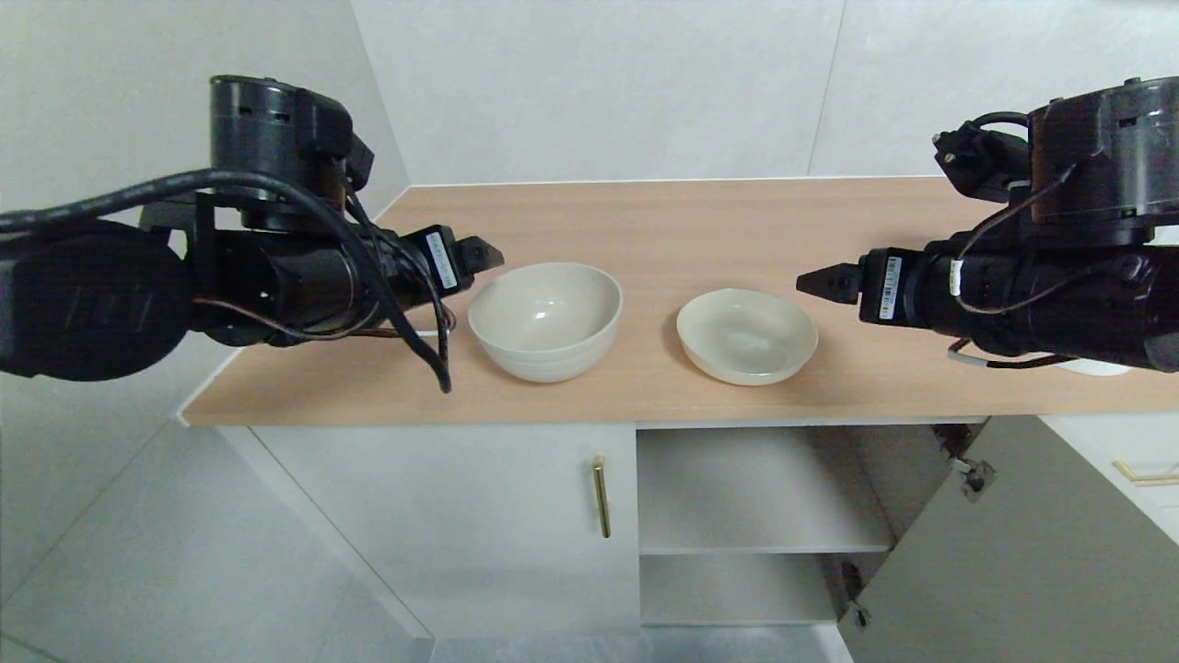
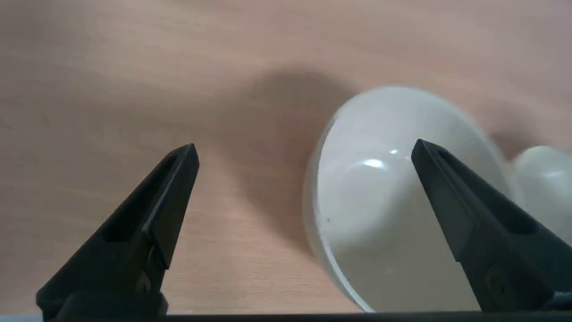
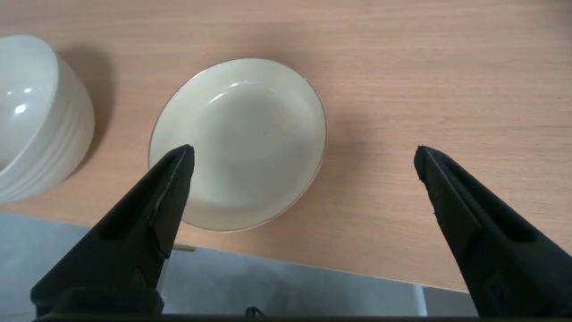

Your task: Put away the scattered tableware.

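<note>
A deep cream bowl (image 1: 545,318) (image 2: 402,206) (image 3: 36,112) stands on the wooden counter (image 1: 700,230), left of centre. A shallower cream dish (image 1: 747,334) (image 3: 239,143) sits to its right near the front edge; its edge (image 2: 543,170) peeks past the bowl in the left wrist view. My left gripper (image 1: 479,255) (image 2: 304,161) hovers open just left of the deep bowl's rim. My right gripper (image 1: 820,281) (image 3: 304,165) hovers open just right of the shallow dish. Neither holds anything.
Below the counter, the right cabinet door (image 1: 995,543) hangs open, showing two bare shelves (image 1: 755,516). The left door with a gold handle (image 1: 601,495) is closed. A white object (image 1: 1096,368) lies partly hidden under my right arm. Walls bound the counter's back and left.
</note>
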